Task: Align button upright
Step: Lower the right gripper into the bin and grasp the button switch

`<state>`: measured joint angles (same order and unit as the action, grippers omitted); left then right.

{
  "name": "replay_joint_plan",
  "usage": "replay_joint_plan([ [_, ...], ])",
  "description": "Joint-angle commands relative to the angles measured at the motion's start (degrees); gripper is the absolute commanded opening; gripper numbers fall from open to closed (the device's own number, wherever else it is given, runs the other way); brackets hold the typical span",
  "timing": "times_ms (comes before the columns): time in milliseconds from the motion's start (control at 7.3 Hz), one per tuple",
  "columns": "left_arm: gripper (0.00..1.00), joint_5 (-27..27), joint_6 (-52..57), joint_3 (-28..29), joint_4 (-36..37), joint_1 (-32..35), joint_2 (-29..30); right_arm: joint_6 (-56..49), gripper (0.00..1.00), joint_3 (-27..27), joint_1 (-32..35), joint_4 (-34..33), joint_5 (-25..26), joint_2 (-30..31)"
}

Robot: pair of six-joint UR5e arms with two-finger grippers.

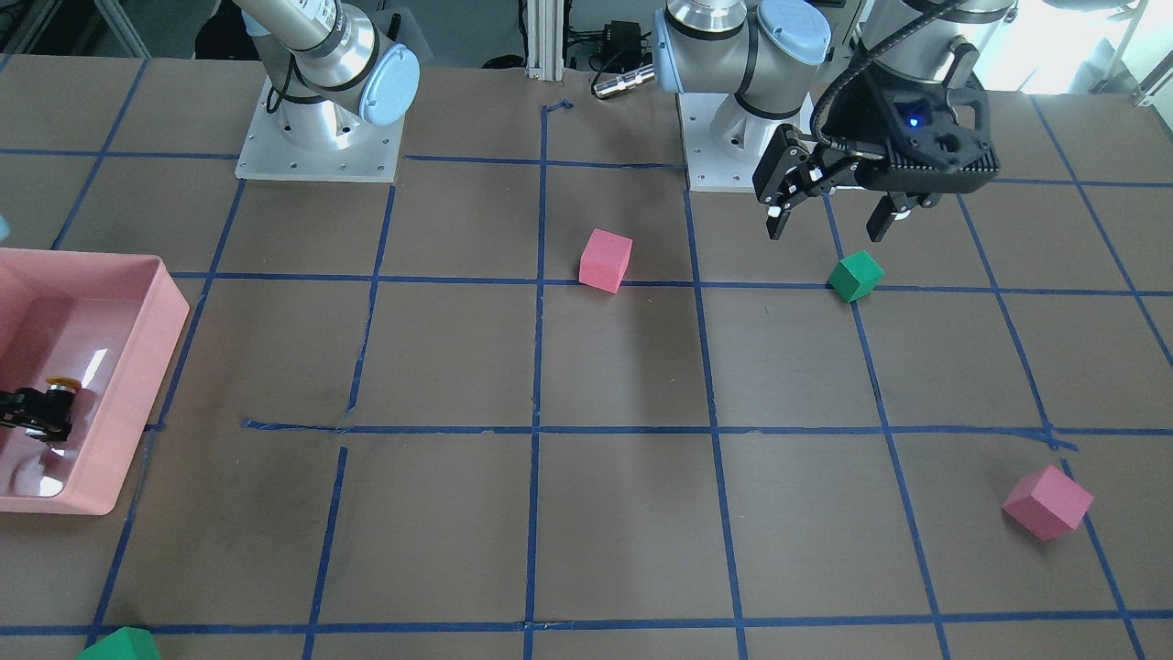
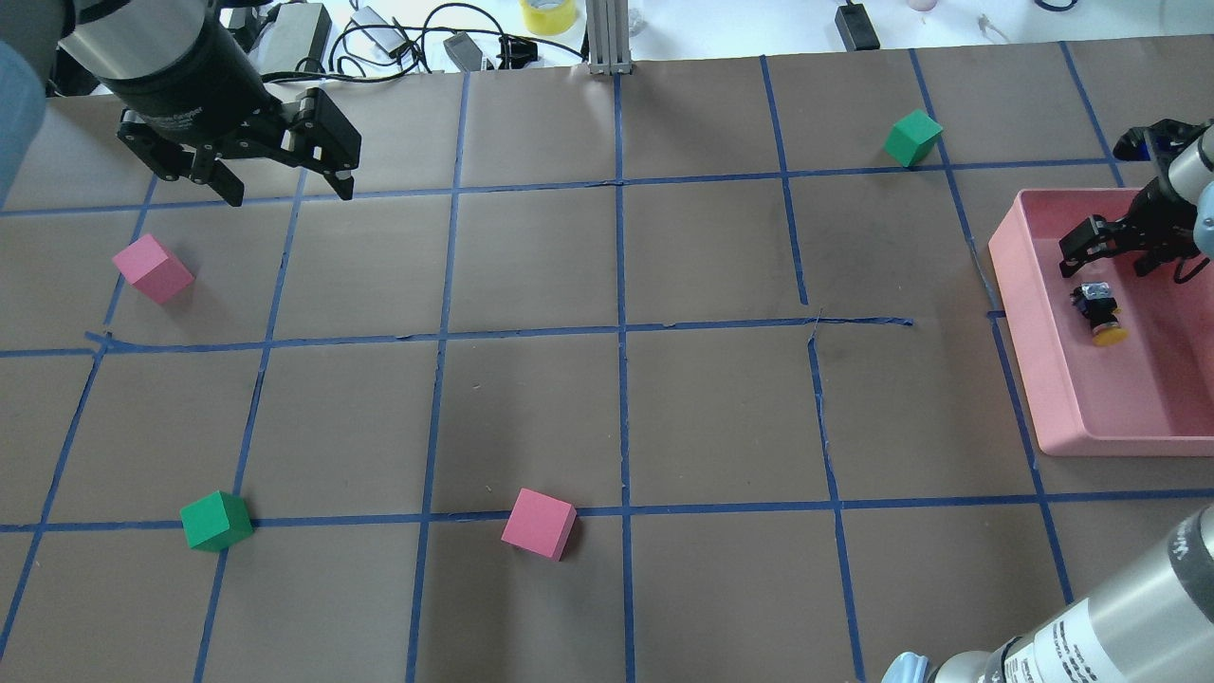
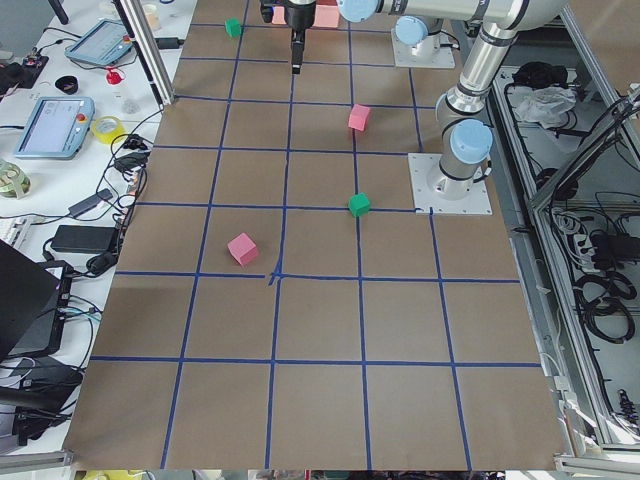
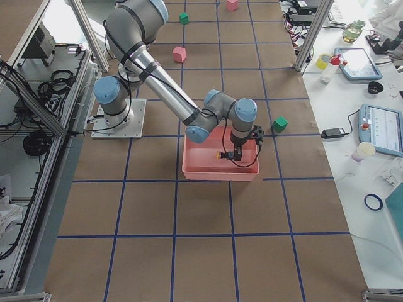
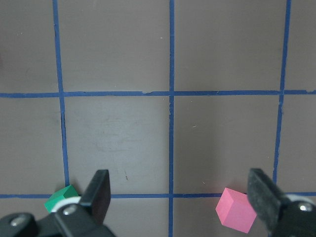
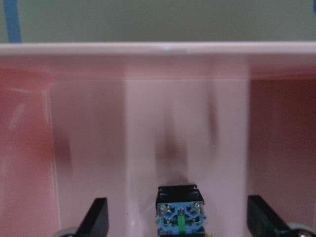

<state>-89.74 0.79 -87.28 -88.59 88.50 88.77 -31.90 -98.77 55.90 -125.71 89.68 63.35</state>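
Note:
The button (image 2: pixel 1097 313) lies on its side on the floor of the pink tray (image 2: pixel 1015 323), with its yellow cap toward the robot. In the right wrist view its black body and terminal end (image 6: pixel 180 210) sit low between my two spread fingers. My right gripper (image 2: pixel 1108 254) is open inside the tray, right by the button and not closed on it. The gripper (image 1: pixel 32 414) and the button (image 1: pixel 61 385) also show at the left edge of the front view. My left gripper (image 1: pixel 829 220) is open and empty, high above bare table.
On the brown gridded table lie a pink cube (image 2: pixel 152 268) at far left, a green cube (image 2: pixel 216 521), a pink cube (image 2: pixel 539 523) near the middle and a green cube (image 2: pixel 912 138) beyond the tray. The tray walls (image 6: pixel 158 64) close in around my right gripper.

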Motion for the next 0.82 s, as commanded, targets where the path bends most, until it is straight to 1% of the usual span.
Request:
replay_joint_plan([
  [0, 1.00, 0.00, 0.00, 0.00, 0.00, 0.09, 0.00, 0.00, 0.99, -1.51, -0.44, 0.03, 0.50, 0.02],
  [548, 1.00, 0.00, 0.00, 0.00, 0.00, 0.09, 0.00, -0.18, 0.99, -1.78, -1.24, -0.06, 0.24, -0.07],
  [685, 1.00, 0.18, -0.17, 0.00, 0.00, 0.09, 0.09, -0.09, 0.96, -1.69, -1.24, -0.06, -0.03, -0.07],
])
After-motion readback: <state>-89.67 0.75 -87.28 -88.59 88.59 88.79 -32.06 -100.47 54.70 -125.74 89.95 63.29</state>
